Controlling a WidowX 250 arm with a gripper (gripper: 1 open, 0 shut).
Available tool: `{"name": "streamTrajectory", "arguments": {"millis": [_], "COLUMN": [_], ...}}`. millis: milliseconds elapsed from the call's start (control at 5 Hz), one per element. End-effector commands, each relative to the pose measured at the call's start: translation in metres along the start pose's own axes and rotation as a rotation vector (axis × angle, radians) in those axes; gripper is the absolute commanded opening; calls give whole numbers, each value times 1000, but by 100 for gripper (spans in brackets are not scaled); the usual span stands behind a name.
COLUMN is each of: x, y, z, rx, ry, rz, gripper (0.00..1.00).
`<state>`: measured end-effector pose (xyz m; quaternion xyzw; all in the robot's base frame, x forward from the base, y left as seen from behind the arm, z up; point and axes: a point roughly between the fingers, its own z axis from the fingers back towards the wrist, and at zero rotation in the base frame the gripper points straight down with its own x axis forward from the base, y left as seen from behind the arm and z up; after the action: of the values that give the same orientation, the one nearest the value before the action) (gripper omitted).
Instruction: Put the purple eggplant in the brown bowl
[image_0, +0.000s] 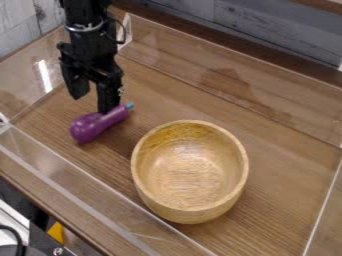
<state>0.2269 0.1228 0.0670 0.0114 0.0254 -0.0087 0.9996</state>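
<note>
The purple eggplant (96, 123) lies on its side on the wooden table, fat end to the lower left, light teal stem tip toward the upper right. My black gripper (91, 97) hangs straight down just above and behind its stem end, jaws open with nothing between them. One fingertip (107, 101) stands close over the stem tip; I cannot tell whether it touches. The brown bowl (190, 130) sits upright and empty to the right of the eggplant, its rim a short gap from it.
A clear plastic wall (80, 200) borders the table's front edge, with another clear panel at the left (27, 70). A grey plank wall (267, 25) runs along the back. Bare tabletop (254, 95) lies behind the bowl.
</note>
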Motion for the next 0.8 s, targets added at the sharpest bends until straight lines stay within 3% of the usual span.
{"name": "streamTrajectory", "arguments": {"millis": [0,600], "x": [1,2], "y": [6,11], "z": [1,-17], "rx": [10,-2], "ry": [-28,-58], "rz": [-3,-14], "gripper": [100,100]}}
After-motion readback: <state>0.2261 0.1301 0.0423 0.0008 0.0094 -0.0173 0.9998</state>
